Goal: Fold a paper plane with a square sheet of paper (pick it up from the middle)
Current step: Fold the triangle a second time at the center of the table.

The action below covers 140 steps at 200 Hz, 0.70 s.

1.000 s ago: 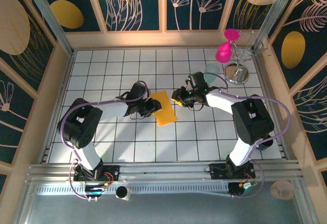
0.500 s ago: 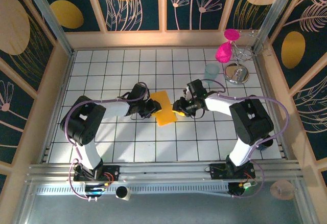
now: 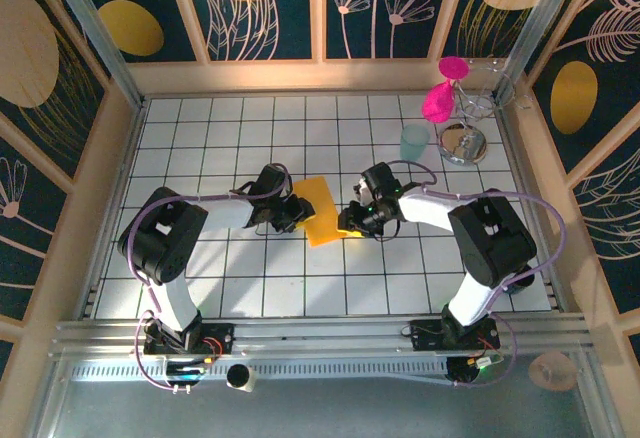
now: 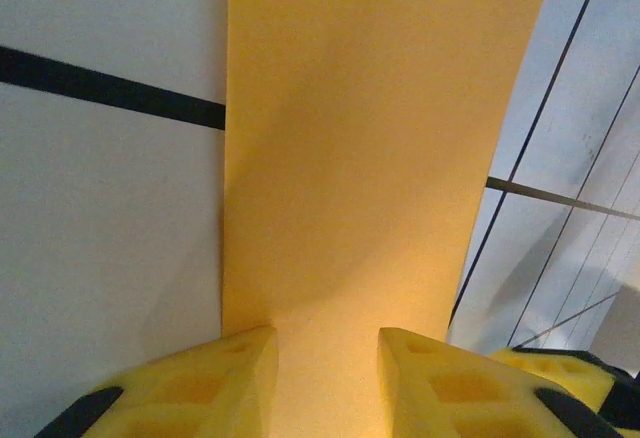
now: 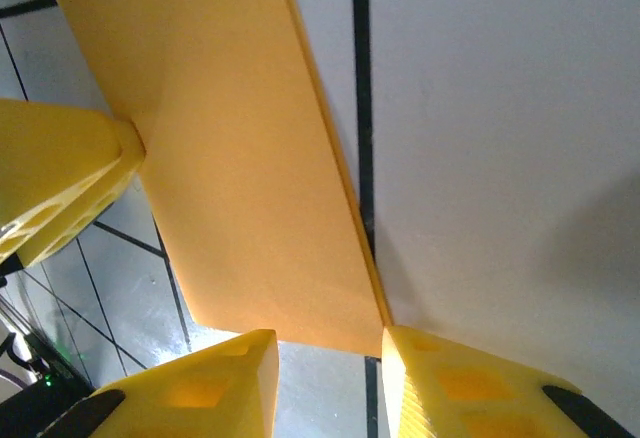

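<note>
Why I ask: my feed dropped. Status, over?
Left pincer open, both tips over the paper. Right pincer open at a corner on the opposite side. Teal cup stands clear.

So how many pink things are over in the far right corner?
2. The upper pink thing is farthest back; the lower pink thing is just nearer, behind the teal cup. None seems hidden.

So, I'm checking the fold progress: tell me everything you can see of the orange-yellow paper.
Plain, matte orange-yellow paper, apparently folded into a narrow rectangle; one long edge looks doubled. It lies flat, askew on the white tiled table. The left claw, fingers spread, sits on one side; the right claw is at the opposite corner.
</note>
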Each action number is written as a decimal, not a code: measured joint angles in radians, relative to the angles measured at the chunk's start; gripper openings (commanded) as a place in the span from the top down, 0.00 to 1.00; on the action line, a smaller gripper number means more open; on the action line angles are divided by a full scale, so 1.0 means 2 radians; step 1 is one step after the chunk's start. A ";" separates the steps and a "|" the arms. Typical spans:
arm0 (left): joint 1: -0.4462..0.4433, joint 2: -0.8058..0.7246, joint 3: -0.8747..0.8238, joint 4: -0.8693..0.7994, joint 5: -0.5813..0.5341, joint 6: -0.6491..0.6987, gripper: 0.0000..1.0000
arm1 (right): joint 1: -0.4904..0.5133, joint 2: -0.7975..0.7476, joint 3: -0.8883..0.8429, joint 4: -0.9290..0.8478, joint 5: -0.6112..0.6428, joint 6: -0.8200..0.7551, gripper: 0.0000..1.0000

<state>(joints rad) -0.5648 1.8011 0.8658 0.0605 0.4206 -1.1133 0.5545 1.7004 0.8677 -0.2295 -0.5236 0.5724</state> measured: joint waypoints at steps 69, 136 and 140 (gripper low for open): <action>0.001 0.000 -0.005 0.009 0.001 -0.009 0.66 | 0.008 0.000 0.000 -0.009 0.011 -0.010 0.62; 0.001 0.000 -0.007 0.013 0.004 -0.011 0.66 | 0.009 0.000 0.000 -0.012 0.022 -0.018 0.63; 0.001 0.000 -0.007 0.013 0.004 -0.011 0.66 | 0.010 0.000 0.000 -0.012 0.022 -0.019 0.64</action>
<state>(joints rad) -0.5629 1.8011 0.8524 0.0864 0.4294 -1.1355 0.5739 1.7008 0.8677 -0.2527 -0.4793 0.5350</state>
